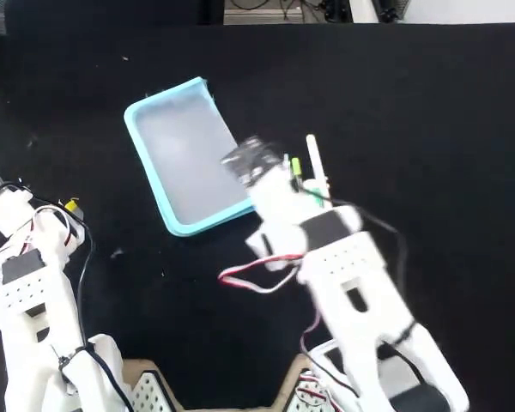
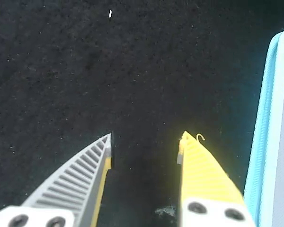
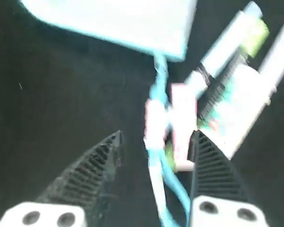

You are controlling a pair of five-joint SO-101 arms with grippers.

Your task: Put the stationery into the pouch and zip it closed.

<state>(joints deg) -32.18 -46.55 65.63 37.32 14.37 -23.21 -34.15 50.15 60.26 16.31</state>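
Lying flat on the black desk (image 1: 429, 103), the pouch (image 1: 184, 159) looks soft and light, a translucent skin with a blue rim, so I'd expect it to slide or buckle if pushed rather than hold its shape. The firmest place to take it is probably along the blue edge or at the blue pull cord (image 3: 157, 90) that runs from its corner. Just beside that corner sits the stationery (image 1: 316, 167), a small cluster of slim white and green pens (image 3: 236, 61) and a pale block (image 3: 182, 123). These look rigid, light and likely to roll, best pinched across the barrel. The right end effector (image 3: 156, 137) hangs over this spot with its dark jaws spread wide, gripping nothing. The cord and the pale block lie in the gap between them, though I cannot tell whether a jaw touches either. Over on the left side, well apart from the stationery, the left end effector (image 2: 146, 138) is likewise parted and empty, over bare desk with the pouch's blue rim just to one side
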